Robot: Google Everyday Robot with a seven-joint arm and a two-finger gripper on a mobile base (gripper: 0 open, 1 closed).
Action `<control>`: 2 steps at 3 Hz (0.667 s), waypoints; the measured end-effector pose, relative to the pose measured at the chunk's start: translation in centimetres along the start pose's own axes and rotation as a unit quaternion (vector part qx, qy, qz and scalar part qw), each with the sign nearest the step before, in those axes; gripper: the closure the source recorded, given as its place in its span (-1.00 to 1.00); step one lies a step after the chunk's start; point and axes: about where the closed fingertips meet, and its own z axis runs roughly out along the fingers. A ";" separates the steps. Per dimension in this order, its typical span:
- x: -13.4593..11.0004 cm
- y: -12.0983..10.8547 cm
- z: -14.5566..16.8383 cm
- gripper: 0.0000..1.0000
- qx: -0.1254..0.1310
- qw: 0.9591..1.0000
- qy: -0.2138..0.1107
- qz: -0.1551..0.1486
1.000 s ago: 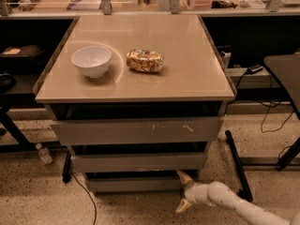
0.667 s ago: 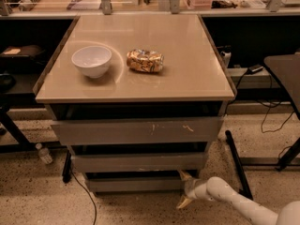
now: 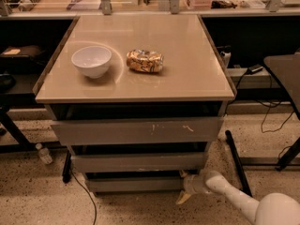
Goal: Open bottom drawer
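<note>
Bottom drawer (image 3: 133, 184) sits lowest in a cabinet of 3 flat grey handle-less fronts, just above the speckled floor (image 3: 33, 196); it is the narrowest, plain and matt, and looks pushed in, with only a dark slit above it. Over the stack spreads the tabletop (image 3: 187, 74), a smooth beige slab with a soft sheen and a darker rim; under it the top drawer (image 3: 117, 131) is the widest, dull grey with pale scratches right of centre; the middle drawer (image 3: 138, 162) is narrower. From the lower right corner the arm (image 3: 236, 200) reaches in, white, rounded and glossy, tapering to the gripper (image 3: 183, 186) at the right end of the bottom drawer; its 2 tan fingers (image 3: 182, 198) are spread apart, 1 above and 1 below that end of the front; whether they touch it I cannot tell.

On the tabletop stand a round white bowl (image 3: 91, 61) at the left and, near it but apart, a crumpled gold-and-brown snack bag (image 3: 145, 61); neither is in the arm's way. A black cable (image 3: 89, 198) trails over the floor left of the drawer; a small clear bottle (image 3: 45, 153) sits by the cabinet's left side.

Against 0.7 s ago the gripper is at the same corner and the drawer front has not come out; the arm's round joint fills more of the lower right corner.
</note>
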 end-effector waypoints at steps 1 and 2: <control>0.7 0.8 0.1 -1.00 -0.017 1.000 -0.008 0.019; 0.7 0.8 0.1 -0.62 -0.018 1.000 -0.008 0.019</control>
